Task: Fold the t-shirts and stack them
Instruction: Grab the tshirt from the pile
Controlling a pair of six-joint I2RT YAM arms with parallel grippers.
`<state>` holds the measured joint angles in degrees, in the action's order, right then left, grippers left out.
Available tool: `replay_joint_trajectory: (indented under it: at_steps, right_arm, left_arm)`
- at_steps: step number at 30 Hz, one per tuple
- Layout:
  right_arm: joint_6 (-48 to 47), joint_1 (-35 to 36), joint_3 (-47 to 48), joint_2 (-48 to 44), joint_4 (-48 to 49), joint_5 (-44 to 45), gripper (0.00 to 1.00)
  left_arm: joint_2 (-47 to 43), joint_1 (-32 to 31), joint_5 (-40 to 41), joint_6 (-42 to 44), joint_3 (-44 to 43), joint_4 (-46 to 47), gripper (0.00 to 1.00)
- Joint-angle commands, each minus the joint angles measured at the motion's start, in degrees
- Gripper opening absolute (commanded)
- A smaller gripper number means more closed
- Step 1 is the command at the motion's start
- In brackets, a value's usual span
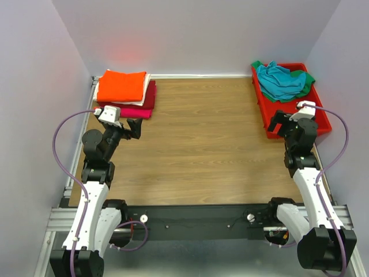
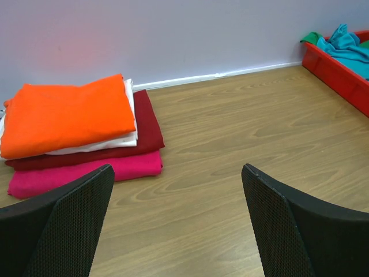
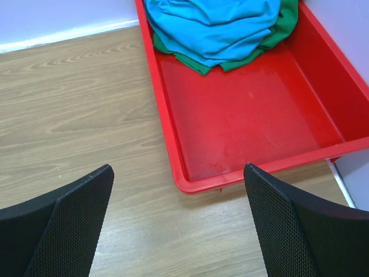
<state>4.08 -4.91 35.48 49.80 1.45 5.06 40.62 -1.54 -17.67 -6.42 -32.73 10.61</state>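
Hovering left gripper [image 2: 176, 170], spread wide, at five o'clock of folded t-shirt stack [image 2: 69, 118]; poising right gripper [image 3: 179, 168], equally spread, by six o'clock rim of red bin [image 3: 242, 115].

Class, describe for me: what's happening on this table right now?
Neither arm holds anything: left gripper and right gripper hang open. Four folded t-shirts are stacked far left, orange t-shirt on top, then white, dark red, magenta. A teal t-shirt and green t-shirt lie crumpled in the red bin.
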Motion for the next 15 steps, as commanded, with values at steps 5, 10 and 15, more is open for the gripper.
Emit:
replay_joint_trajectory:
  at_steps: [5, 10, 15]
  right_arm:
    - [-2.2, -0.6, -1.7, -1.1, 0.6, -4.7, 1.00]
    - [-14.2, -0.7, -1.7, -0.8, -3.5, -14.3, 1.00]
    - [-20.1, -0.7, 7.8, 5.8, -13.5, -19.4, 1.00]
  left_arm:
    - [0.1, -0.2, -1.2, -0.5, 0.0, 1.0, 0.98]
    - [0.0, -0.2, -1.2, -0.6, 0.1, 0.9, 0.98]
    - [0.2, -0.2, -1.6, -0.8, 0.1, 0.9, 0.98]
